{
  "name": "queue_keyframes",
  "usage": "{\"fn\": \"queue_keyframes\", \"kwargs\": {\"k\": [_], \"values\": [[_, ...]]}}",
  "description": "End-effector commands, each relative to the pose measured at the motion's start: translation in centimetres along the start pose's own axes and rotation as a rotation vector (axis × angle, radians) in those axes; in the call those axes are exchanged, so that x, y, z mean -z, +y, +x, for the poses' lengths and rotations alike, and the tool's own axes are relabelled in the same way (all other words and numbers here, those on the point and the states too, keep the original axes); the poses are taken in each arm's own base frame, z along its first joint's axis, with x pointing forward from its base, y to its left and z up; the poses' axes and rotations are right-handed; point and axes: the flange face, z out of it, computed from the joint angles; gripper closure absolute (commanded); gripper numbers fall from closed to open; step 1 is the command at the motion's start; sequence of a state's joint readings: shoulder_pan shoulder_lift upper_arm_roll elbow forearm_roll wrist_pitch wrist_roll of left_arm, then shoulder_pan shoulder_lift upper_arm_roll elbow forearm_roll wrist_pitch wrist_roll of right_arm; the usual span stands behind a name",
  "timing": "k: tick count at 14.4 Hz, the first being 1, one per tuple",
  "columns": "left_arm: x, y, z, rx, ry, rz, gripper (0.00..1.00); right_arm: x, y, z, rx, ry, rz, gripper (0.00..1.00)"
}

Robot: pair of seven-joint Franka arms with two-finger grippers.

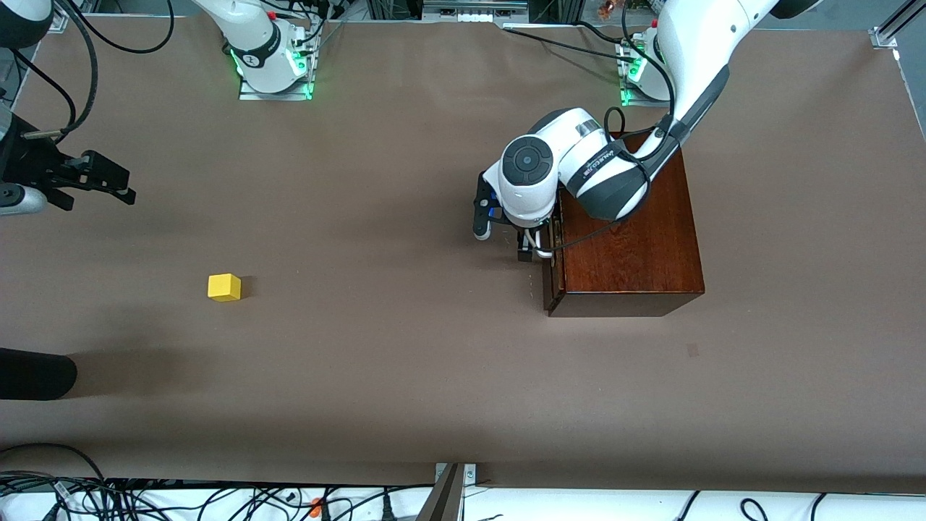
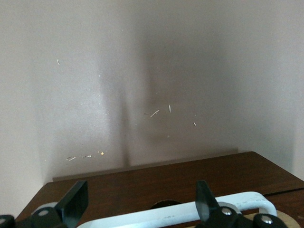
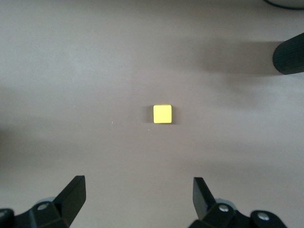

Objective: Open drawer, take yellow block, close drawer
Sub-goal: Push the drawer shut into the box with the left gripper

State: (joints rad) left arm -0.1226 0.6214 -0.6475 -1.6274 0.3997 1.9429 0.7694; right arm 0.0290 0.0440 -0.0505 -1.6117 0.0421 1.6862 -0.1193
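Opening the drawer (image 1: 550, 268) looks like the step in hand — the yellow block (image 1: 224, 286) still sits out on the bare table (image 1: 405, 347), well apart from the wooden box (image 1: 629, 239), toward the right arm's end and a bit nearer the front camera than the box. Left gripper (image 1: 527, 244) is at the drawer front, jaws spread wide to either side of the white handle (image 2: 190, 213) without pinching it; the left wrist view shows the bar running between the fingers (image 2: 76, 202). Drawer front looks flush or nearly flush with the box, can't tell if a small gap remains. Right gripper (image 1: 101, 177) hangs up over the table at its own end — jaws released, holding nothing, block visible below it in the right wrist view (image 3: 162, 114); this arm is moving slowly. Dark rounded object (image 1: 32, 374) lies at the table edge near the block, unclear what it is. Next move, my guess: left arm takes the handle and pulls the drawer open, while the right arm goes for the block
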Motion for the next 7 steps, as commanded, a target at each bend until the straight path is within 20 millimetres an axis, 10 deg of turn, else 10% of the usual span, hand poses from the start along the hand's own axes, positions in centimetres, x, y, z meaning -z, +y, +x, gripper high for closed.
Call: {"fn": "queue_keyframes", "kwargs": {"k": [1, 5, 7], "values": [[0.9, 0.2, -1.3, -0.015, -0.045, 0.021, 0.0, 0.2, 0.3, 0.2, 0.023, -0.032, -0.003, 0.0], [2.5, 0.9, 0.0, -0.004, 0.009, 0.009, 0.0, -0.6, -0.4, 0.1, 0.043, -0.092, 0.007, 0.0], [6.3, 1.7, -0.4, 0.077, 0.105, -0.016, 0.0, -1.1, -0.4, -0.4, 0.044, -0.14, 0.013, 0.0]]}}
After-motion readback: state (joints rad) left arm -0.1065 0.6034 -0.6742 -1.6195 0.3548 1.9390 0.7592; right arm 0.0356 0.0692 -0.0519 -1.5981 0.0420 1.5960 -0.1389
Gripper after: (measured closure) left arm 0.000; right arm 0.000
